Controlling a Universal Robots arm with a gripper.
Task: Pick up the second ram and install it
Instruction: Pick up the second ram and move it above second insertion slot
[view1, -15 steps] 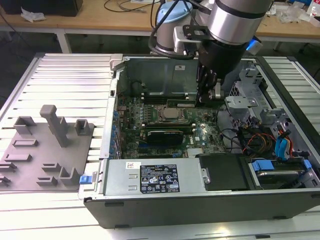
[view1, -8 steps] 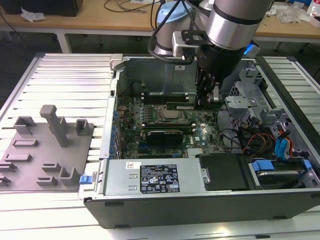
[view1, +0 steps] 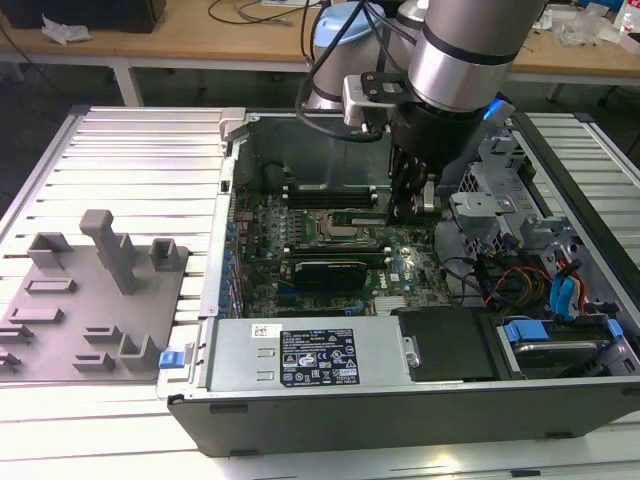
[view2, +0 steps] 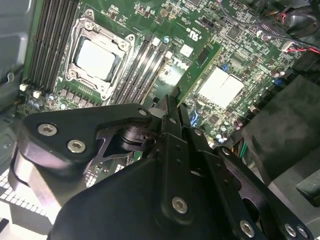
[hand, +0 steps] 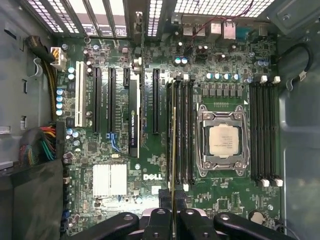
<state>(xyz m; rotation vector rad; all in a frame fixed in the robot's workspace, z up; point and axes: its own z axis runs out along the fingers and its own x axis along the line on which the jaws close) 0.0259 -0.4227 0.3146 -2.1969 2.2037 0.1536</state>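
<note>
motherboard (hand: 150, 165): green | ram (view2: 197, 75): green | end effector (view2: 172, 112): black | fixture tray (view1: 90, 300): grey

The computer case (view1: 400, 400) lies open on the table (view1: 130, 150). Inside, the motherboard (view1: 330, 250) lies flat; the power supply (view1: 310, 355) lies in front. A plastic stand (view1: 95, 300) lies at the exterior view's left.

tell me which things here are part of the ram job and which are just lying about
Part of the job:
- thin green RAM stick, held edge-on in the black gripper, jaws shut on it
- black memory slots beside the silver CPU socket
- green motherboard

Just lying about:
- grey plastic fixture tray
- black graphics card
- blue drive latch
</note>
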